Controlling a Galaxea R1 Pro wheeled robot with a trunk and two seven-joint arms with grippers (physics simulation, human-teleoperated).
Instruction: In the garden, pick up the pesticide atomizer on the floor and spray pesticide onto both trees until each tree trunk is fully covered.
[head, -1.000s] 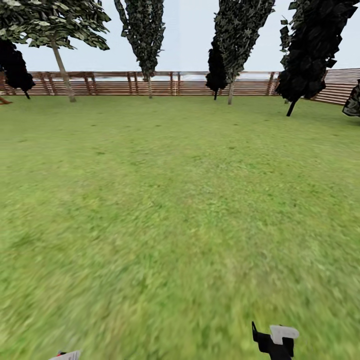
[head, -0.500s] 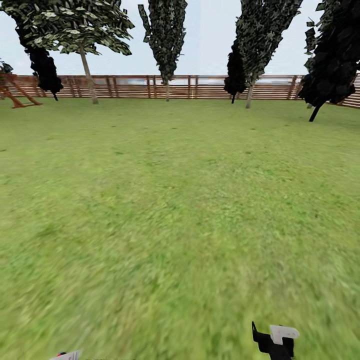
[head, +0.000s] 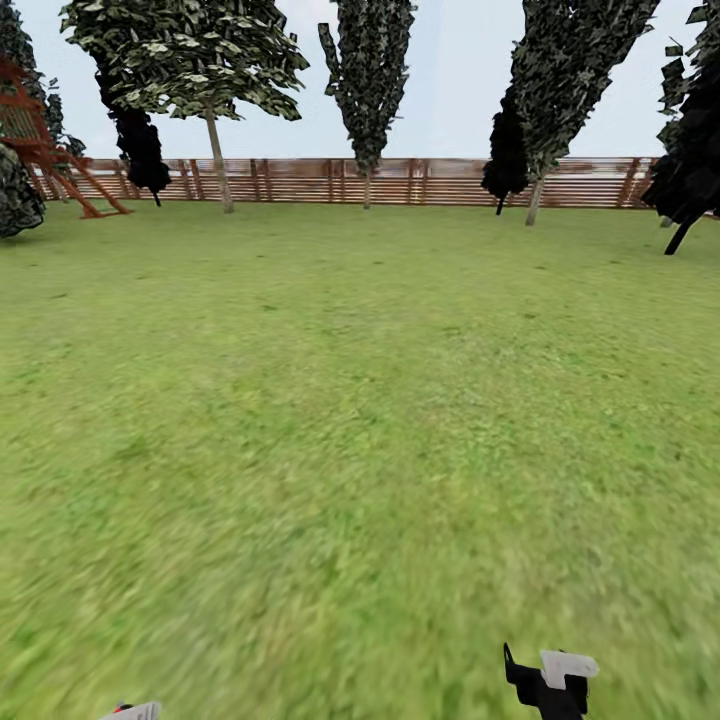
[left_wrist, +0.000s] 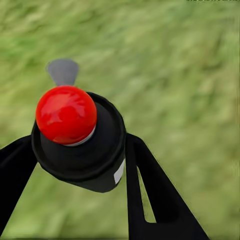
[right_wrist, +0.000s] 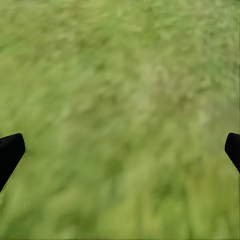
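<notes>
In the left wrist view my left gripper (left_wrist: 77, 167) is shut on the pesticide atomizer (left_wrist: 80, 140), a black bottle with a round red cap, held over blurred grass. Its black fingers (left_wrist: 145, 185) press both sides of the bottle. A white and red tip of it (head: 130, 712) shows at the head view's bottom edge. My right gripper (head: 548, 685) is low at the bottom right; in its wrist view it (right_wrist: 121, 149) stands open over grass, holding nothing. Far off by the fence stands a broad-crowned tree (head: 190, 50) with a pale leaning trunk (head: 218, 170).
A wide green lawn (head: 360, 400) stretches to a brown slatted fence (head: 420, 182). Dark narrow cypress-like trees (head: 368, 70) line the fence. A wooden play tower (head: 45, 150) stands at the far left beside a dark bush (head: 15, 200).
The whole head view has swung left: fence and trees slid right in the picture and the play tower came into view. Both grippers keep their places in the picture.
</notes>
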